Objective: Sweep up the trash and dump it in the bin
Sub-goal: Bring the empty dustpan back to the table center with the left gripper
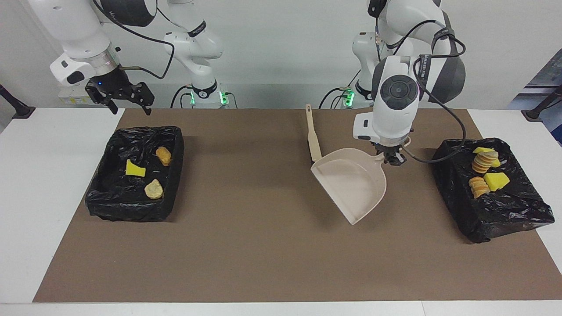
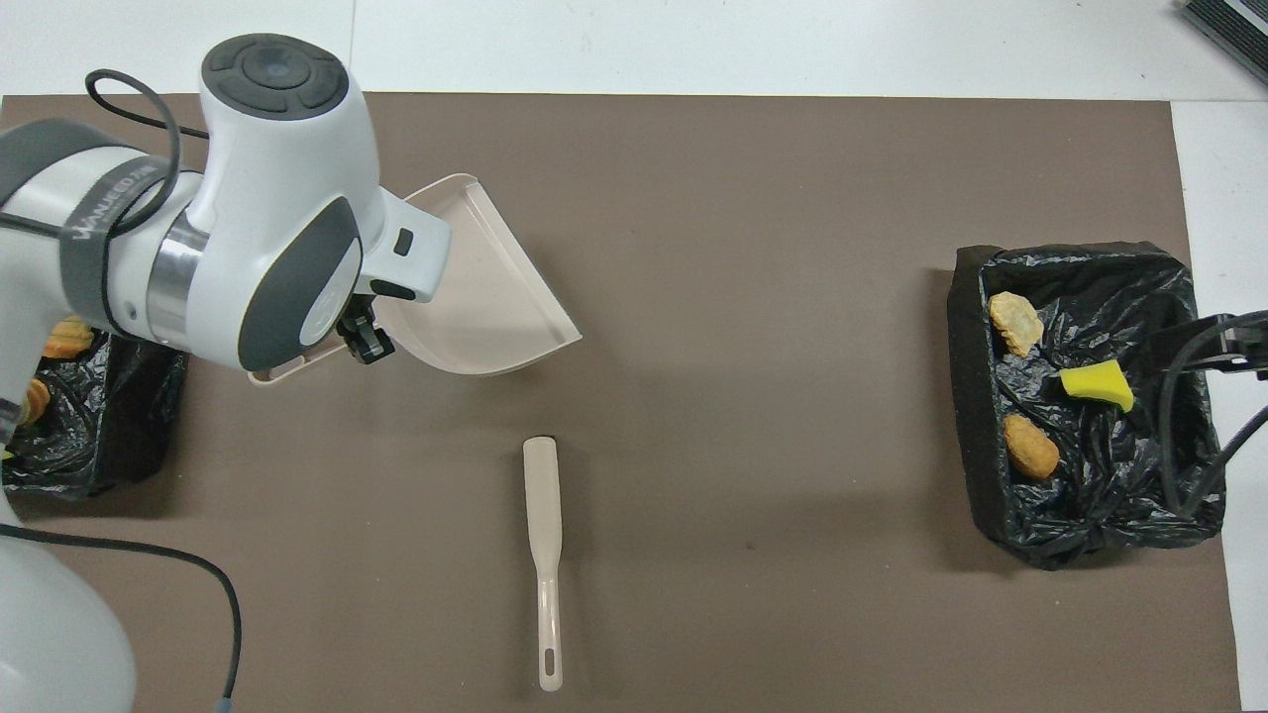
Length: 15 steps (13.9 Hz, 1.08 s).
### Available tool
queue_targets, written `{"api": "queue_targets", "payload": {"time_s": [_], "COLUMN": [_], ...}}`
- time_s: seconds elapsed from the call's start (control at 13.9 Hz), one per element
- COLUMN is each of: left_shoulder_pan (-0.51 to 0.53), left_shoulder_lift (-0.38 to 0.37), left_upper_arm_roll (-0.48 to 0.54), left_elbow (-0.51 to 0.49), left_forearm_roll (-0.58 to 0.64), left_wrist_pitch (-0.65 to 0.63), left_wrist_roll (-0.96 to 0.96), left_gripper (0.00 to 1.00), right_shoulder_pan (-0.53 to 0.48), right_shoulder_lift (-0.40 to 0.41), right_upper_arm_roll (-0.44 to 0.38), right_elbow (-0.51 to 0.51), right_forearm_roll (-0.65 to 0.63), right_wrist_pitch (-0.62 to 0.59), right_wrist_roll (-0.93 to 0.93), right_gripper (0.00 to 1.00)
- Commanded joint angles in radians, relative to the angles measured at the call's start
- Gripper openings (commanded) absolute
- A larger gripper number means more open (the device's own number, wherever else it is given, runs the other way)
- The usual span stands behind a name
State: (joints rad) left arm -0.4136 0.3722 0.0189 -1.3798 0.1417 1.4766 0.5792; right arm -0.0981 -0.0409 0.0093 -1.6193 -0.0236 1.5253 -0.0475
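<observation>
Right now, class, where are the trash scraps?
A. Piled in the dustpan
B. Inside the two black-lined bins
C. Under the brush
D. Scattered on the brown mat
B: the scraps lie in the bin at the left arm's end and in the bin at the right arm's end, while the dustpan, held by the left hand, shows an empty tray.

Just a brown mat (image 1: 263, 245) covering most of the white worktop (image 1: 39, 197). Beige brush (image 2: 543, 555) lying flat mid-mat, handle toward the robots. Beige dustpan (image 1: 351, 184) up in the air, tilted, empty.
</observation>
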Motion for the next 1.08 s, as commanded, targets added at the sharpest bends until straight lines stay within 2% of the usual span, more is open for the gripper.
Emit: {"api": "queue_targets", "payload": {"time_s": [0.0,0.14,0.29,0.65,1.01], "left_shoulder_pan": [-0.037,-0.057,-0.079,-0.083,-0.109], "left_shoulder_lift": [0.054,0.082,0.097,0.108,0.148], "left_upper_arm_roll": [0.016,0.016,0.016,0.016,0.016], "left_elbow": [0.082,0.132,0.131,0.12,0.102], "left_forearm_roll": [-0.075,-0.109,-0.143,-0.258,-0.278], "left_wrist_pitch": [-0.01,-0.006,0.043,0.181,0.24], "left_wrist_roll": [-0.274,-0.466,-0.635,-0.965,-0.983], "left_gripper": [0.0,0.0,0.0,0.0,0.0], "right_shoulder_pan": [0.003,0.006,0.011,0.011,0.012], "right_shoulder_lift": [-0.005,0.012,0.035,0.027,0.021], "right_upper_arm_roll": [0.003,0.0,-0.006,-0.006,0.001], "right_elbow": [-0.014,0.007,0.024,0.021,0.016], "right_forearm_roll": [-0.016,-0.013,-0.012,-0.013,-0.012], "right_wrist_pitch": [0.032,0.024,0.018,0.024,0.007], "right_wrist_roll": [-0.021,-0.023,-0.023,0.0,0.034], "right_gripper": [1.0,1.0,1.0,1.0,1.0]}}
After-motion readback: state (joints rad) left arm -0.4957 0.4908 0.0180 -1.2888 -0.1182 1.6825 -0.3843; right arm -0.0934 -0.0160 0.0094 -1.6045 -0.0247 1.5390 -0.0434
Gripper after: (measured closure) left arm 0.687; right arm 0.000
